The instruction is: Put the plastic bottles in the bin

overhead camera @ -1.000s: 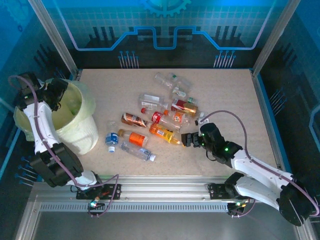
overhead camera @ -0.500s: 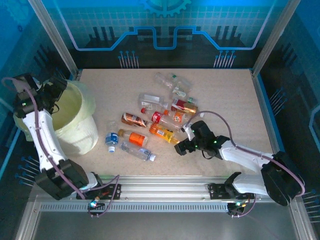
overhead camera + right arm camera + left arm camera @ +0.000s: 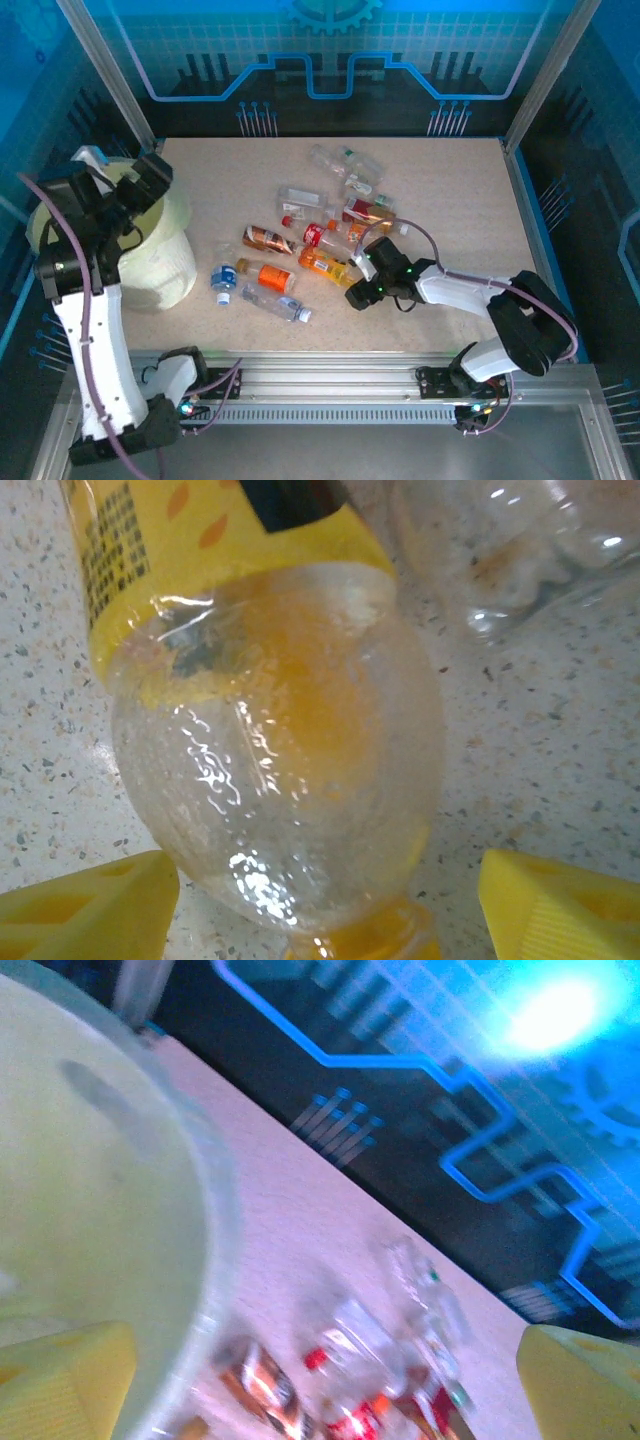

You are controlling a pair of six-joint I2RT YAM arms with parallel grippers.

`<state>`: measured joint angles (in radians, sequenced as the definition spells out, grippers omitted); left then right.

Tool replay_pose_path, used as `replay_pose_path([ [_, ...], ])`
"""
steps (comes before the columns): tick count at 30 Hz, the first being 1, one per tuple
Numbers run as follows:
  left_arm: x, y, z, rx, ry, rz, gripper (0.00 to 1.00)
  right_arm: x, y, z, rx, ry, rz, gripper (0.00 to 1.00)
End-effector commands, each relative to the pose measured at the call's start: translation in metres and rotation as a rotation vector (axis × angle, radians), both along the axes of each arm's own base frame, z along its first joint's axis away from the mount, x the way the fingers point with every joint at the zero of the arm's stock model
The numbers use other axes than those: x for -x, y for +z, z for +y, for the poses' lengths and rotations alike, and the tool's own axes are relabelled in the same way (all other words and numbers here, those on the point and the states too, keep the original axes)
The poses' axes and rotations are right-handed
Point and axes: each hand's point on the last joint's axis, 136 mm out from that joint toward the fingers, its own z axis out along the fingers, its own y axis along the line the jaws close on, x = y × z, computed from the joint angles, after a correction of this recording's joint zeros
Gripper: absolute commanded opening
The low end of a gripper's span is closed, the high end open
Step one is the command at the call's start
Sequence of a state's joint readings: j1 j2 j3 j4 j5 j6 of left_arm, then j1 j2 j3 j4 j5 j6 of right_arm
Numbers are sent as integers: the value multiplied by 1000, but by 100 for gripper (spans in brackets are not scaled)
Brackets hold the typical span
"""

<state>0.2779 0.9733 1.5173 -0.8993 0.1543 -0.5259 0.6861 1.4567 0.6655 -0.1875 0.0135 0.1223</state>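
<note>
A: Right wrist view, nearest first: the right gripper point(image 3: 325, 905) has its two yellow fingertips point(image 3: 85, 910) apart, one on each side of the orange cap and neck of the orange-juice bottle point(image 3: 280, 780). The fingertips stand beside the neck with a gap showing; whether they touch it cannot be told.

B: And beyond the claw?

A: The bottle's clear shoulder and yellow label run away from the fingertips, lying on the speckled tabletop point(image 3: 40, 680). A clear bottle point(image 3: 520, 550) lies just beyond and to the right of it.

B: Top external view, same claw?

A: The right gripper point(image 3: 362, 290) sits at the near end of the orange-juice bottle point(image 3: 328, 266). Further out from it lies the scatter of plastic bottles point(image 3: 330, 215); a blue-capped bottle point(image 3: 224, 278), an orange-labelled one point(image 3: 268, 275) and a clear one point(image 3: 276, 303) lie to its left.

B: The other claw?

A: The left gripper point(image 3: 125, 185) hangs above the bin point(image 3: 165, 255), at the bin's far rim. In the left wrist view its yellow fingertips point(image 3: 60, 1385) stand spread wide with nothing between them; the bin's pale rim point(image 3: 205, 1260) lies just below, the bottles beyond, blurred.
</note>
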Motion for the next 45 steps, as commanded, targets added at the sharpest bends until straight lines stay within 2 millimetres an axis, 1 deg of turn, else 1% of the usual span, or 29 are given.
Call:
replay_pose_path([
  [1,-6,-15,-36,89,-103,16,99,6,-4,6,31,30,25,77],
  [4,-12,-28,-72,132,-200,24,99,8,-9,7,55,31,30,75],
  [8,-19,-45,-112,135,-293,60,99,12,-11,7,71,31,19,69],
  [12,-29,-65,-157,160,-396,89,99,13,-11,5,73,19,1,60],
  [15,-33,-84,-182,169,-452,143,99,15,-8,7,52,28,-20,51],
  [17,-32,-96,-194,178,-490,194,99,16,-5,10,38,40,-36,45],
  [19,-28,-105,-198,170,-500,240,99,17,-1,11,30,50,-53,39],
  [22,-24,-110,-196,167,-494,248,99,18,11,19,-9,80,-96,32],
  [24,-23,-111,-195,181,-495,219,99,15,26,25,-42,85,-130,27],
  [27,-23,-111,-196,196,-496,183,99,7,52,34,-105,65,-177,22],
  [29,-25,-113,-198,208,-505,177,99,1,70,40,-151,44,-210,21],
  [32,-28,-116,-214,248,-572,176,99,-7,97,51,-248,9,-245,18],
  [35,-34,-122,-232,289,-641,159,99,-7,117,65,-359,2,-243,17],
  [37,-36,-127,-239,294,-663,142,99,-6,127,72,-430,-18,-225,17],
  [42,-43,-137,-244,311,-662,108,99,-1,151,92,-596,-14,-165,17],
  [45,-45,-151,-240,291,-621,145,99,2,163,103,-666,-4,-122,17],
])
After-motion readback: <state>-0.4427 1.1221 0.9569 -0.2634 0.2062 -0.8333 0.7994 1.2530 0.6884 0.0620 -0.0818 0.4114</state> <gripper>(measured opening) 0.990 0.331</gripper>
